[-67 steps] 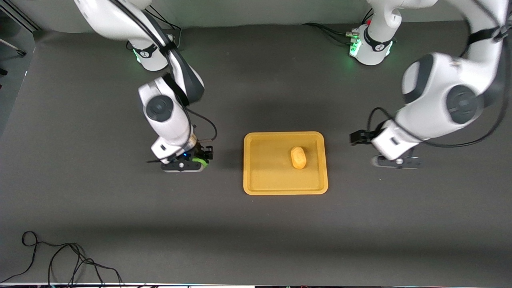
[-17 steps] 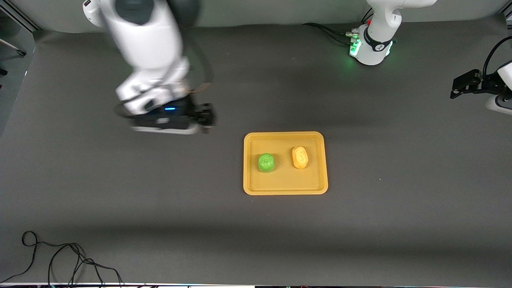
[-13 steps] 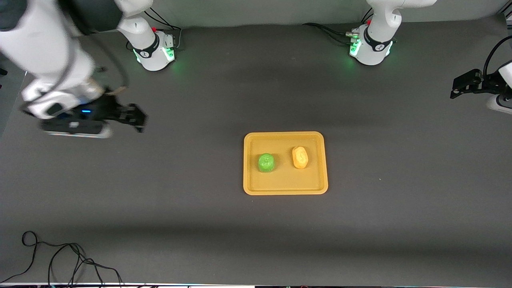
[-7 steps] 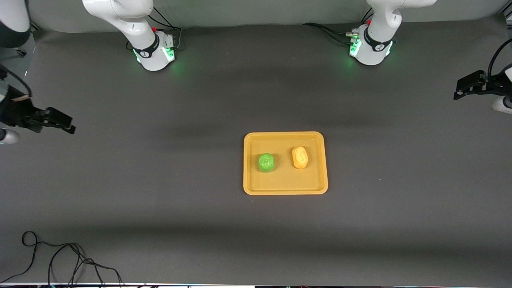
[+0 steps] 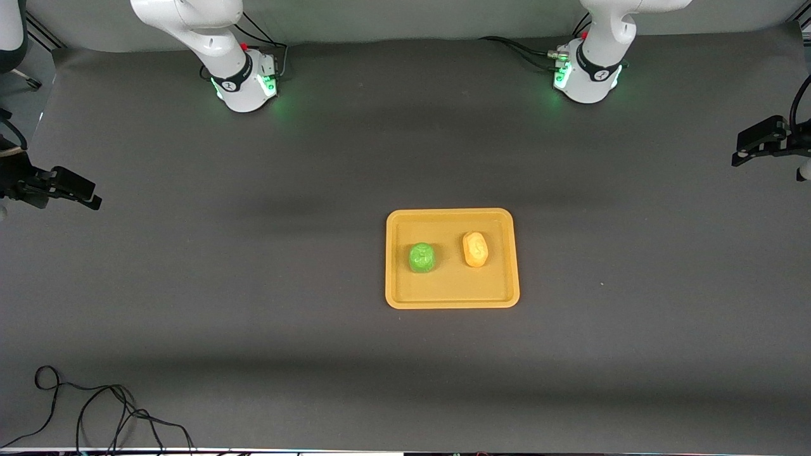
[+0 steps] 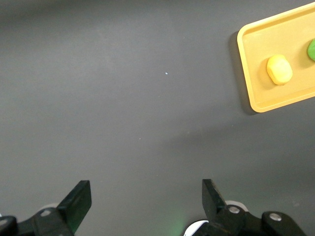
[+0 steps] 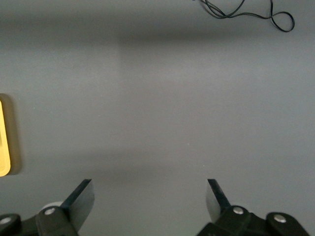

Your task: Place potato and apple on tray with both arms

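The orange-yellow tray (image 5: pixel 452 288) lies at the middle of the table. The green apple (image 5: pixel 421 258) and the yellow-orange potato (image 5: pixel 474 248) rest on it side by side, the apple toward the right arm's end. My left gripper (image 5: pixel 760 140) is open and empty, up over the left arm's end of the table. My right gripper (image 5: pixel 66 189) is open and empty over the right arm's end. The left wrist view shows its open gripper (image 6: pixel 146 191), the tray (image 6: pixel 261 101), the potato (image 6: pixel 279 69) and a sliver of the apple (image 6: pixel 312 49). The right wrist view shows its open gripper (image 7: pixel 149 189) and the tray's edge (image 7: pixel 3 147).
A black cable (image 5: pixel 95 411) lies looped on the table at the corner nearest the front camera, toward the right arm's end; it also shows in the right wrist view (image 7: pixel 246 12). The two green-lit arm bases (image 5: pixel 244 82) (image 5: pixel 586 73) stand along the table's edge farthest from the camera.
The apple, held in my right gripper beside the tray, now lies on the tray. Both arms have swung away from the tray to their own ends of the table.
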You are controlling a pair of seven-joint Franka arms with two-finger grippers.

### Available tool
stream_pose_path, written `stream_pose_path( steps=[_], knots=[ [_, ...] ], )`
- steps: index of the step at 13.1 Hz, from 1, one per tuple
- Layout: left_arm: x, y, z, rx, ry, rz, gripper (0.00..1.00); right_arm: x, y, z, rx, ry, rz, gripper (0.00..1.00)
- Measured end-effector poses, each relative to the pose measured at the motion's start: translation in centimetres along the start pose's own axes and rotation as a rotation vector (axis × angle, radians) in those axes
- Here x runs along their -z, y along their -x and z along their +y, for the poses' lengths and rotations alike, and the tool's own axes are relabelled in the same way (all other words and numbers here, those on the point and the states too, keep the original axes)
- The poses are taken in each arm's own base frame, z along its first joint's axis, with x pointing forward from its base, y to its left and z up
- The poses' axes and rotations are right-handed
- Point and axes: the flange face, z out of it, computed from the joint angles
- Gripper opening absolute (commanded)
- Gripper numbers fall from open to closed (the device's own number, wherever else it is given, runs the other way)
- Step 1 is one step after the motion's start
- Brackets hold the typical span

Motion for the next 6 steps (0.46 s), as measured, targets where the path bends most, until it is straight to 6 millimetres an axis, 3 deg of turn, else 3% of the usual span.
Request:
stream_pose_path(
  steps=[6],
  knots=[
    [-0.20, -0.31, 0.07, -0.002, 0.009, -0.002, 1.00, 0.02, 0.04, -0.24, 0.004, -0.001, -0.002, 1.00]
  ],
)
